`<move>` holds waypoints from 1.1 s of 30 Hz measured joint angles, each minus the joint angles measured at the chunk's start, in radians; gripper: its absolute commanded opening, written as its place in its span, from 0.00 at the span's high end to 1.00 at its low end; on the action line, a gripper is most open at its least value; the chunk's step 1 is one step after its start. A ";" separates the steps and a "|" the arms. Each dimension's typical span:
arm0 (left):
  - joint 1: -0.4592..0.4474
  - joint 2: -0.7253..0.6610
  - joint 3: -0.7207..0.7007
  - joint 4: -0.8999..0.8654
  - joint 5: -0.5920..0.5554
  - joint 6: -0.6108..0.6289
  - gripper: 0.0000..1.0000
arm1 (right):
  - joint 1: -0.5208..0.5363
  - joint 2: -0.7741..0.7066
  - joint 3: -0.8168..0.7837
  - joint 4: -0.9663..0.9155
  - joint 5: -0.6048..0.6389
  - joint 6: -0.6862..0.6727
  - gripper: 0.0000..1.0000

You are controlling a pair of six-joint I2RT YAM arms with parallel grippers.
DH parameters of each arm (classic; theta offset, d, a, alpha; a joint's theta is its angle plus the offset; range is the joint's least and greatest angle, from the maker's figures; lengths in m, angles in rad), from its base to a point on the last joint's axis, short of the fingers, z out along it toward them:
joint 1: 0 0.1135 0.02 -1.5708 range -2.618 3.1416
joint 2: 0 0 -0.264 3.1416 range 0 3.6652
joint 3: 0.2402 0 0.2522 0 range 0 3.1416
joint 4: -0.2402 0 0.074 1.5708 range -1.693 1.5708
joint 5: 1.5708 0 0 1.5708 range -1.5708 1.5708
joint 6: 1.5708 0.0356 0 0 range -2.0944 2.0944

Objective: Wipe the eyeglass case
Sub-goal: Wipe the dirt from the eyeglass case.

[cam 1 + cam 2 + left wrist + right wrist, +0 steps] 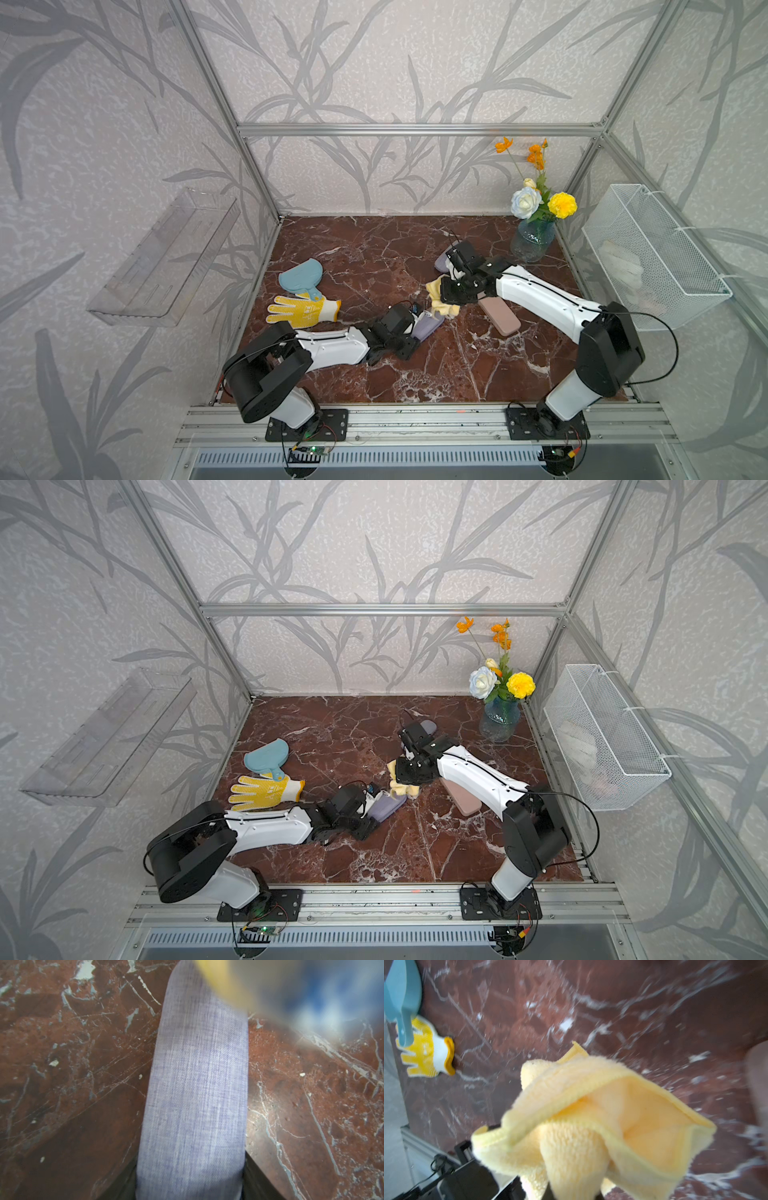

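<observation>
Lavender eyeglass case (195, 1095) is near the centre of the marble table (374, 257), clamped at its near end by the left gripper (417, 332). Only the left wrist view shows its woven weave and the dark fingers (253, 1180) flanking it.

Right gripper (441, 297) is pinched shut on the yellow cloth (591, 1118), at 1 o'clock of the case. The cloth's edge overlaps the case's far end in both top views.

In the right wrist view the cloth hides the case, but the yellow glove (425, 1053) and blue scoop (402, 997) show.

Clear in top views only: pink case (498, 318) at 3 o'clock, flower vase (532, 245) at the table's 1 o'clock corner.
</observation>
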 measured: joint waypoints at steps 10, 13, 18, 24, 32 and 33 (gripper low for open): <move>-0.007 -0.045 -0.048 0.019 -0.040 0.010 0.97 | 0.037 0.146 -0.063 0.093 -0.155 0.052 1.00; -0.007 -0.045 -0.048 0.027 -0.057 0.011 0.97 | -0.019 0.167 -0.037 0.044 -0.093 -0.024 1.00; -0.020 -0.045 -0.050 0.027 -0.065 0.017 0.97 | -0.083 0.193 0.033 -0.068 0.157 -0.153 1.00; -0.050 -0.044 -0.053 0.029 -0.083 0.030 0.96 | 0.005 0.150 0.154 -0.135 0.209 -0.216 1.00; -0.100 -0.042 -0.066 0.031 -0.134 0.051 0.96 | 0.061 0.139 0.014 0.035 -0.116 -0.061 1.00; -0.101 -0.042 -0.066 0.035 -0.134 0.052 0.96 | 0.043 0.138 -0.008 0.057 -0.159 -0.048 1.00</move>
